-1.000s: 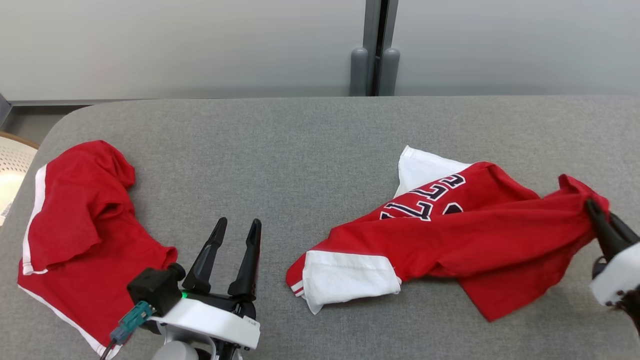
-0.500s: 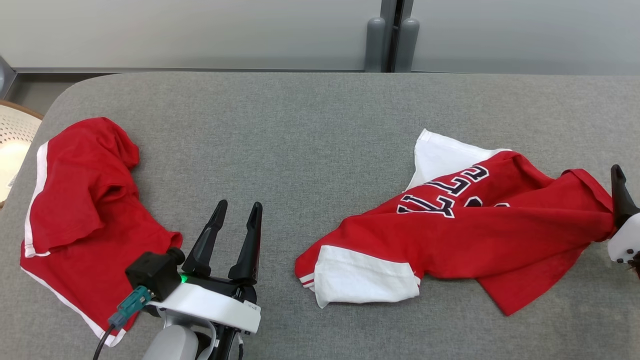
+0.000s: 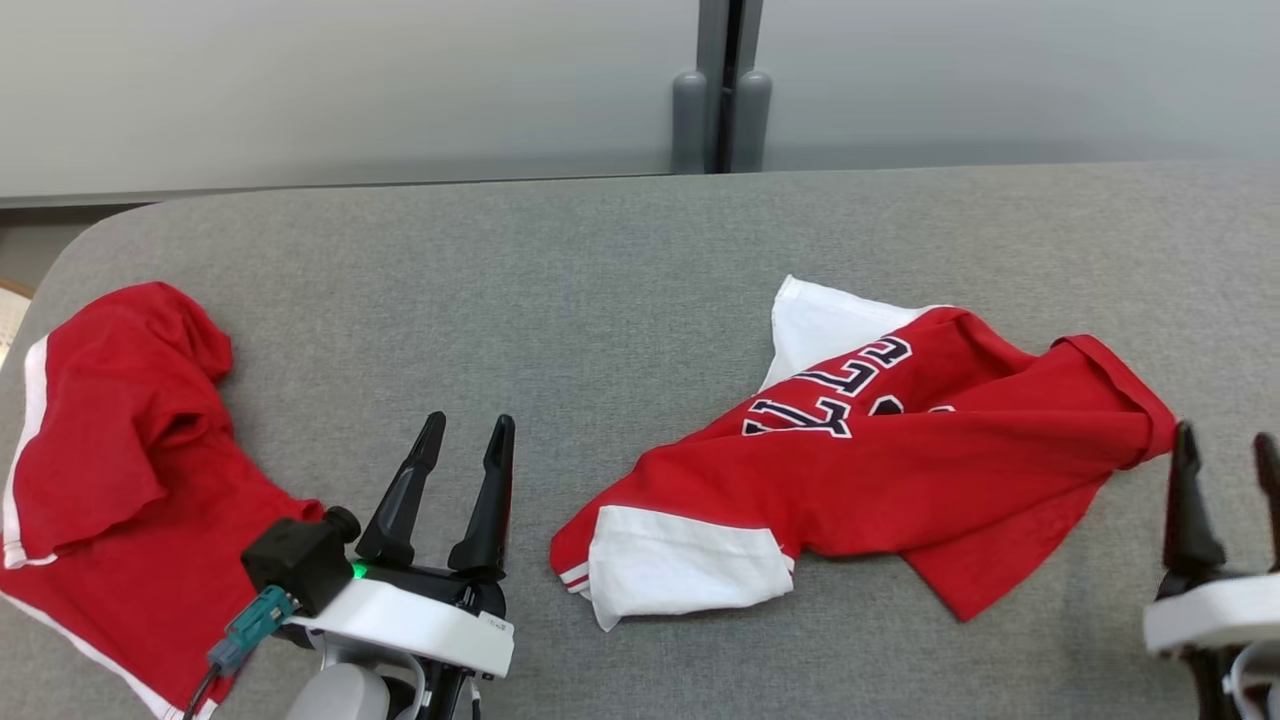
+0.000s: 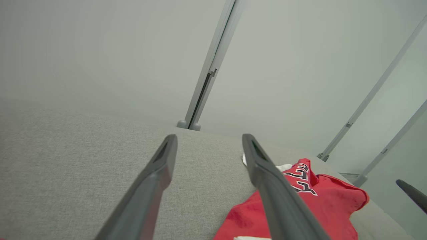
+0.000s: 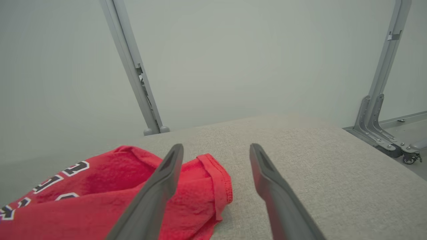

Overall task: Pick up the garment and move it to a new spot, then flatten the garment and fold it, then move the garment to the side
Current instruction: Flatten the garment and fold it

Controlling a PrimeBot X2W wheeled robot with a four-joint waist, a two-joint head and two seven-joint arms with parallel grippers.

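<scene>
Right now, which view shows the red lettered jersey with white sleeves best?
Head view: the whole red lettered jersey lies in frame. Left wrist view catches its lettered part; right wrist view, its hem end.

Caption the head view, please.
Open left claw and right claw beside a crumpled jersey on a grey table; red garment far left.

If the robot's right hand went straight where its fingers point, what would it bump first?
Most likely the bare gray cushion, just past the hem of the red shirt. The right gripper points beside that hem rather than into it, though depth is hard to judge.
</scene>
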